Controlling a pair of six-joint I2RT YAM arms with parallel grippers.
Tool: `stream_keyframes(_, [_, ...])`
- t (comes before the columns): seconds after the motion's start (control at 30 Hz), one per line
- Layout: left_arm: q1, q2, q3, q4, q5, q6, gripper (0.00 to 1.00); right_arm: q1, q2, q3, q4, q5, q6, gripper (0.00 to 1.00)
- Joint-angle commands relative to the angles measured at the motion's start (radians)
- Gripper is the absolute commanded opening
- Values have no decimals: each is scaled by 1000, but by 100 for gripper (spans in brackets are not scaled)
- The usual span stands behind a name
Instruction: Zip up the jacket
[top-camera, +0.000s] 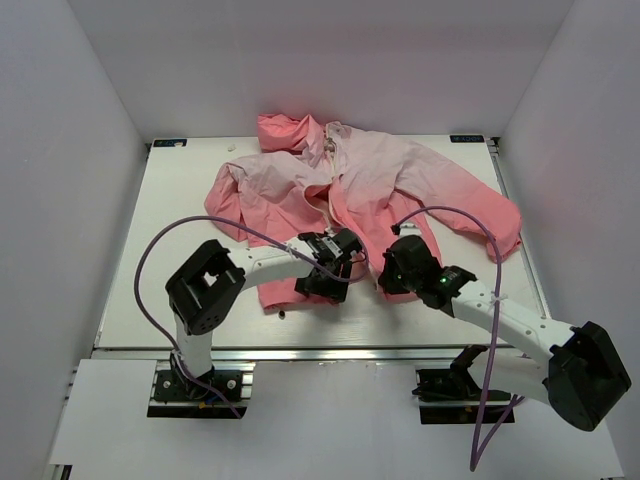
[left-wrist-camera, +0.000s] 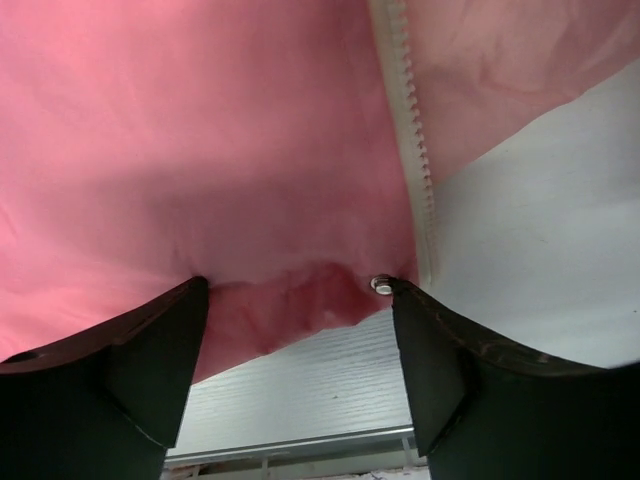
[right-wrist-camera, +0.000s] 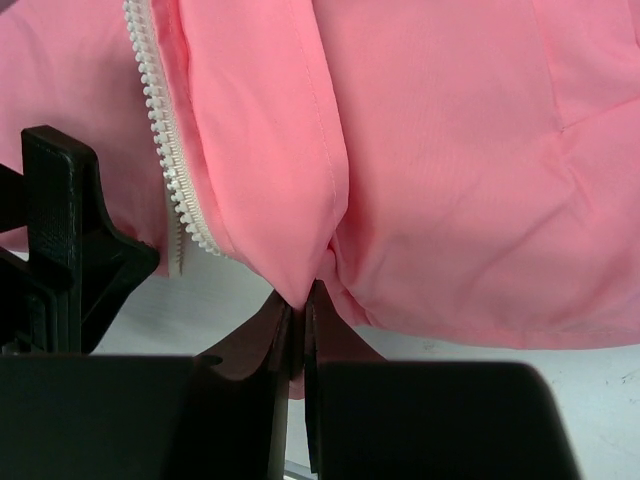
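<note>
Our right gripper (right-wrist-camera: 300, 312) is pinched nearly closed on a hem fold of the jacket (top-camera: 390, 175); our left gripper (left-wrist-camera: 296, 300) stands wide apart, straddling the hem beside the end of the whitish zipper (left-wrist-camera: 412, 140). The jacket lies spread from the far edge of the worktop (top-camera: 170, 210) toward its near edge

So the jacket (top-camera: 380, 180) is thin pink cloth, smooth and matt with a bit of crinkle. Its zipper (left-wrist-camera: 412, 130) looks like whitish plastic teeth on cloth tape, and there's a tiny shiny metal stud (left-wrist-camera: 381, 285) at the hem. The left gripper (left-wrist-camera: 297, 295) has matt black plastic fingers (left-wrist-camera: 130, 370), slightly scuffed. The table (top-camera: 180, 250) is white and matt, faintly grainy up close.
</note>
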Motion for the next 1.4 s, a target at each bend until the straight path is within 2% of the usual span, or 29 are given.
stream_keyframes(0.0, [-18, -3, 51, -29, -82, -62, 83, -8, -20, -15, 24, 9, 9, 0])
stream_keyframes(0.07, [-24, 0, 54, -26, -108, -82, 77, -9, -23, -23, 27, 12, 9, 0])
stream_keyframes(0.13, [-25, 6, 59, -23, -113, -87, 76, -9, -21, -26, 30, 12, 8, 0])
stream_keyframes(0.33, [-45, 40, 94, -23, -96, -88, 84, -12, -6, -32, 28, 4, 9, 0])
stream_keyframes(0.5, [-51, 38, 99, -32, -116, -104, 84, -14, -12, -40, 30, 6, 13, 0])
stream_keyframes(0.67, [-62, 92, 111, -89, -189, -145, 76, -17, -12, -44, 27, 9, 13, 0])
stream_keyframes(0.93, [-62, 167, 105, -86, -195, -141, 71, -32, -9, -60, 19, 18, 16, 0])
stream_keyframes(1.03, [-62, 164, 102, -90, -209, -136, 52, -43, -6, -69, 27, 10, 16, 0])
stream_keyframes(1.07, [-62, 162, 100, -100, -215, -136, 40, -46, -4, -69, 27, 9, 16, 0])
stream_keyframes(1.17, [-62, 142, 92, -104, -231, -134, 29, -54, 3, -67, 30, 6, 13, 0])
stream_keyframes(1.37, [-62, 86, 108, -109, -229, -111, 0, -64, 9, -66, 34, -8, 6, 0])
